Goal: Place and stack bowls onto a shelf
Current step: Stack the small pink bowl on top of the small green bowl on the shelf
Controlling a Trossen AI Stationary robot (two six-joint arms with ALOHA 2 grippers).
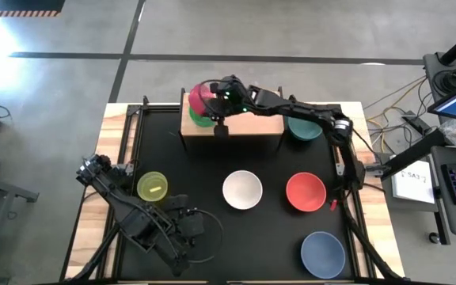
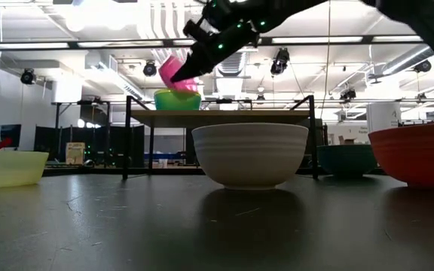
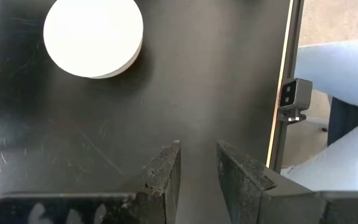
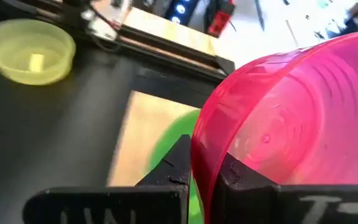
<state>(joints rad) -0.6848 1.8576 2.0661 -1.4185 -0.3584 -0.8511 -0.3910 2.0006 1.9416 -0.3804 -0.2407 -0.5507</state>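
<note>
My right gripper [image 1: 214,99] is shut on a pink bowl [image 1: 199,96] over the left end of the light-wood shelf [image 1: 244,125]. The pink bowl [image 2: 173,71] hangs tilted just above a green bowl [image 2: 177,99], which stands on its base on the shelf [image 2: 224,114]. Whether the two bowls touch, I cannot tell. On the black table stand a yellow bowl [image 1: 152,186], a white bowl [image 1: 242,190], a red bowl [image 1: 305,192], a periwinkle-blue bowl [image 1: 323,253] and a teal bowl [image 1: 303,127]. My left gripper [image 3: 197,152] is open over bare table at the near left. My right gripper pinches the pink bowl's rim [image 4: 199,146] between its two fingers, one finger [image 4: 173,168] outside the wall and one [image 4: 236,177] inside. It reaches in from the table's right, slanting down. The bowl is tilted, its opening turned toward the gripper, above the green bowl [image 4: 169,146].
The teal bowl stands on the table right beside the shelf's right end. The white bowl [image 3: 93,36] lies ahead of my left gripper. A small camera [image 3: 291,99] sits at the table's near edge, with a person's legs [image 3: 347,62] behind it. The shelf's middle and right are bare.
</note>
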